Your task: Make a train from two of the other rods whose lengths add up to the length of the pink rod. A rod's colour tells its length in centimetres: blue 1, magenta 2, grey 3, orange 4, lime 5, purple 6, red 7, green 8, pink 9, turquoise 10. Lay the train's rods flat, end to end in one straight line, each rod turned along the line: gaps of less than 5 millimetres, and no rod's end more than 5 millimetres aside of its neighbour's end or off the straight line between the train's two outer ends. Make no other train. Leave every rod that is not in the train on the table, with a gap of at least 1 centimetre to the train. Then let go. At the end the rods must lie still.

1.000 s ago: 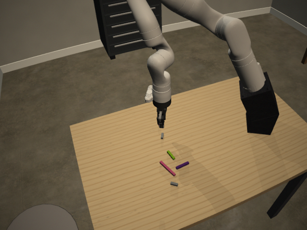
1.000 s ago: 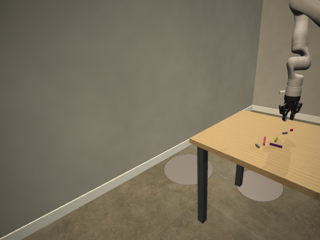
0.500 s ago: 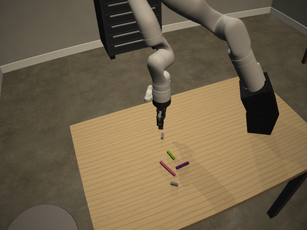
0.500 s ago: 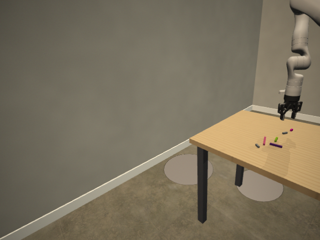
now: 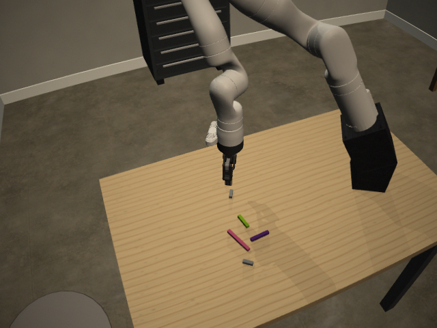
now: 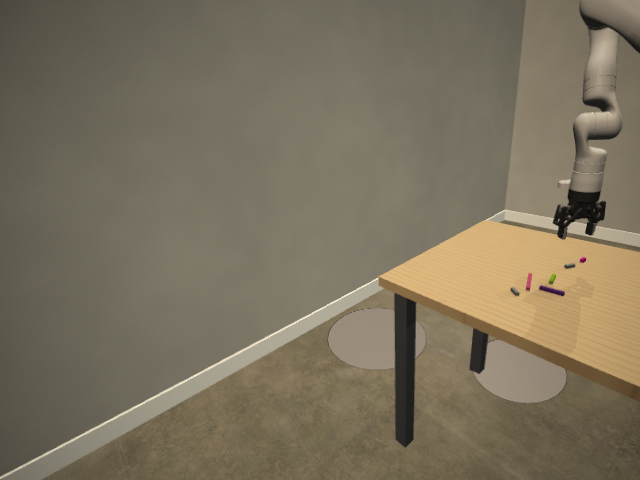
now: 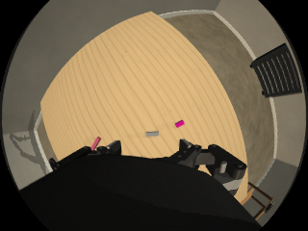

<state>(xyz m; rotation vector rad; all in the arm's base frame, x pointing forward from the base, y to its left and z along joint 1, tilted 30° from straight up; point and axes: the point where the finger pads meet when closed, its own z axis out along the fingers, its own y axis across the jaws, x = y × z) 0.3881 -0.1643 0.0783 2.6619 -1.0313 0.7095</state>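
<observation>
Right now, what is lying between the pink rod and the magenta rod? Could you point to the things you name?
In the exterior view, the lime rod (image 6: 552, 278) and a grey rod (image 6: 569, 266) lie between the pink rod (image 6: 528, 282) (image 5: 238, 240) (image 7: 95, 143) and the magenta rod (image 6: 583, 259) (image 7: 180, 123).

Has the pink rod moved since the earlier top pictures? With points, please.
No. The pink rod (image 5: 238, 240) (image 6: 528, 281) (image 7: 95, 143) lies at the same place and angle relative to the table's left edge.
</observation>
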